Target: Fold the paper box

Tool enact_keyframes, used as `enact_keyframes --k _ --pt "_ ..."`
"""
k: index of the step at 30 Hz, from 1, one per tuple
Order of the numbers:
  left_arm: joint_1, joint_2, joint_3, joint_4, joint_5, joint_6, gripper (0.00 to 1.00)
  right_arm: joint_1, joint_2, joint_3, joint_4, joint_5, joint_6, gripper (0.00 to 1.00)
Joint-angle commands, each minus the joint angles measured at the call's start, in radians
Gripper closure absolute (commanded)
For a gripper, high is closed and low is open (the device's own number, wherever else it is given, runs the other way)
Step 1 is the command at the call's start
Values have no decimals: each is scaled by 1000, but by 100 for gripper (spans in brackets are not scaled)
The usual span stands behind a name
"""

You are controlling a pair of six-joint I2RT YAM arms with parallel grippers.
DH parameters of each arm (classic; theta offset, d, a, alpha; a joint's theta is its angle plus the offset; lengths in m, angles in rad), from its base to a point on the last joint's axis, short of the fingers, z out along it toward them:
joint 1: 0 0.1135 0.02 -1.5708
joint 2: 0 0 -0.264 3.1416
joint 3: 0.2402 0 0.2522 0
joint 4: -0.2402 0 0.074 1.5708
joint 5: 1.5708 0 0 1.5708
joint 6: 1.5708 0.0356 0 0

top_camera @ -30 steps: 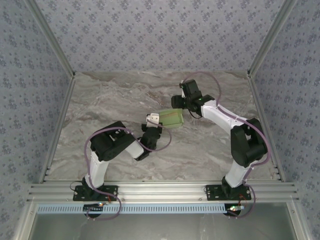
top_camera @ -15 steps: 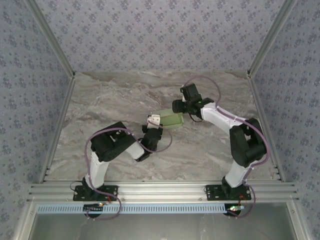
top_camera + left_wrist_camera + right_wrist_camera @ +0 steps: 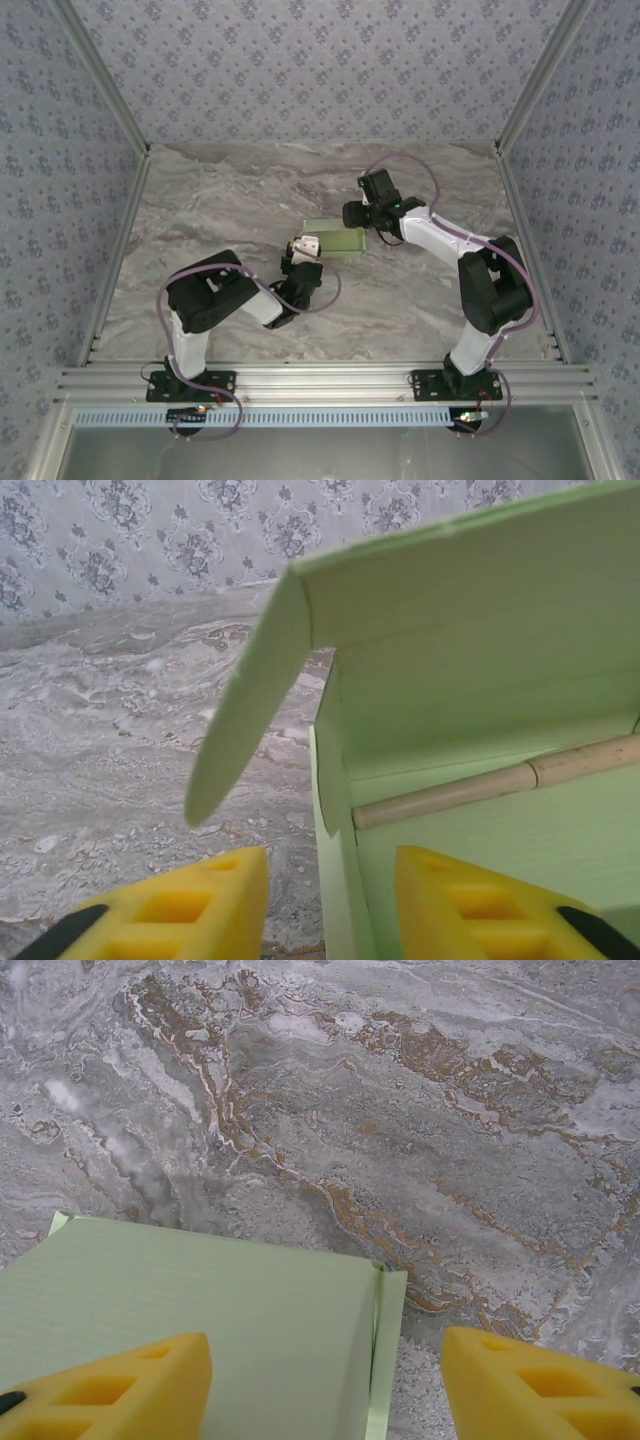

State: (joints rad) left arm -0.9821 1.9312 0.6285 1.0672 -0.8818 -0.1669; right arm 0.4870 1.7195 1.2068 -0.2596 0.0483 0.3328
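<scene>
The paper box [image 3: 336,240] is pale green and lies at the table's middle. In the left wrist view its lid [image 3: 480,590] stands raised, a side flap [image 3: 245,710] hangs outward, and a thin tan stick [image 3: 480,785] lies inside. My left gripper [image 3: 330,910] is open, its yellow fingers [image 3: 190,910] straddling the box's left side wall without pressing it. From above, the left gripper [image 3: 303,247] sits at the box's left end. My right gripper [image 3: 355,218] is at the box's far right corner. It is open [image 3: 325,1390] over the flat green top [image 3: 200,1330], one finger over the card and the other over bare table.
The marble table [image 3: 220,200] has patterned walls at the back and both sides. An aluminium rail [image 3: 320,380] runs along the near edge at the arm bases. A narrow green tab [image 3: 385,1350] sticks out along the box's right edge.
My left gripper has opened and let go of the box's side wall, and the left arm's elbow has dropped toward the near left. The box has shifted slightly left and sits flatter.
</scene>
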Motion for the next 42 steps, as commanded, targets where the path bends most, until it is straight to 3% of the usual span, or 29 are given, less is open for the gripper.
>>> enact_keyframes --k 1,6,12,15,18,21,25,37,42 --pt "-9 -61 -16 -64 5 -51 56 4 2 -6 -17 21 15 36" --pt "-24 -175 -63 -214 47 -127 47 5 6 -6 -20 29 11 36" --pt "-12 -513 -97 -591 169 -181 46 5 -8 -49 -22 33 2 36" --pt "43 -673 -60 -782 271 -206 45 11 -14 -59 -17 35 -6 36" --pt "163 -754 0 -919 443 -260 44 14 -18 -67 -13 38 -12 36" --pt "264 -728 83 -983 601 -265 43 16 -15 -76 -8 42 -16 36" --pt "341 -606 235 -1048 712 -233 39 16 -10 -85 -6 46 -27 36" --pt "385 -300 562 -1201 897 -87 34 16 8 -78 -10 42 -48 37" --pt "389 -189 649 -1273 907 -35 34 16 12 -74 -12 44 -54 37"
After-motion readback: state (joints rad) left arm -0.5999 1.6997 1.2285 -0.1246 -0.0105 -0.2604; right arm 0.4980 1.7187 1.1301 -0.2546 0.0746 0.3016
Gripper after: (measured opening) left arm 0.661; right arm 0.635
